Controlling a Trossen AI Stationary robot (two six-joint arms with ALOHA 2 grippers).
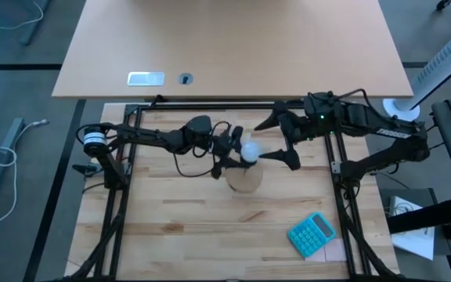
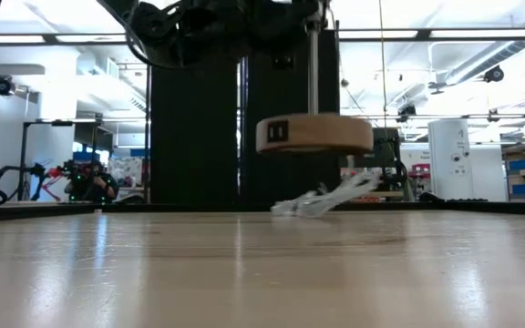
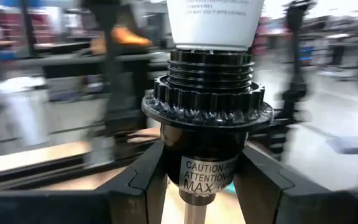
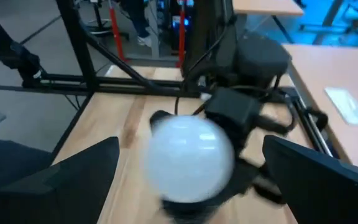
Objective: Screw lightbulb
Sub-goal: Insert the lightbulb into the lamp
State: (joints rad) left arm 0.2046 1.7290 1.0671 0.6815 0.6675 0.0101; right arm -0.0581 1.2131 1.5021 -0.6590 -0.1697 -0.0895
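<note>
The white lightbulb (image 1: 250, 151) stands with its neck (image 3: 216, 25) in the black socket (image 3: 207, 106) of a small lamp. The lamp's tan wooden disc (image 2: 314, 134) hangs clear of the table below the socket. My left gripper (image 1: 227, 154) is shut on the socket. My right gripper (image 1: 280, 142) is open. Its two fingers stand just short of the bulb (image 4: 191, 158) without touching it. My left gripper pinches the socket's lower body (image 3: 207, 171), below the threaded collar, between its two fingers (image 3: 148, 177). The fingers come level from the table's left. The lamp is upright, bulb on top, with the wooden disc lifted clear of the table.
A teal calculator (image 1: 312, 233) lies near the front right of the wooden tabletop. A crumpled clear wrapper with cord (image 2: 322, 200) lies on the table behind the lamp. Black frame rails (image 1: 124, 196) run along both sides.
</note>
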